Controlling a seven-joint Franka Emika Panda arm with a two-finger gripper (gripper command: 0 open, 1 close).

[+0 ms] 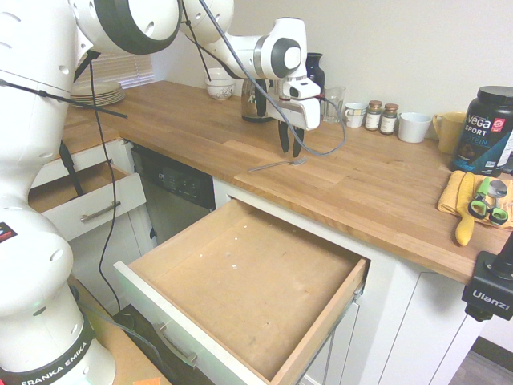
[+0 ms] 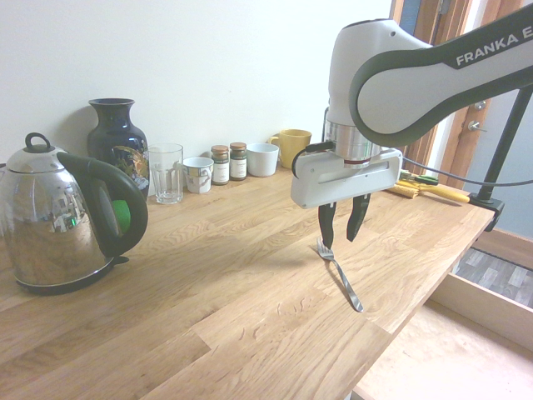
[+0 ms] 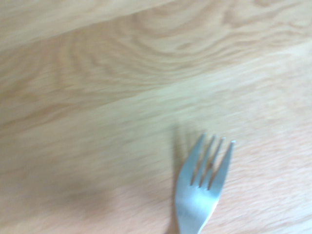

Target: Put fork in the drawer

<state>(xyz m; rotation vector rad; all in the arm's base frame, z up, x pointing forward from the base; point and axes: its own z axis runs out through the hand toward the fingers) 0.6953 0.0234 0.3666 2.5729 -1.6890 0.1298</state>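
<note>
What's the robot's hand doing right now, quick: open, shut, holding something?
Gripper: open, holding nothing; its fingers are above the fork.

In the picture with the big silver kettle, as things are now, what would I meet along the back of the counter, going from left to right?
Kettle → dark blue vase → drinking glass → patterned cup → first spice jar → second spice jar → white cup → yellow mug

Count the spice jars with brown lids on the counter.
2: one beside the patterned cup, the other beside the plain white mug. No others visible.
</note>
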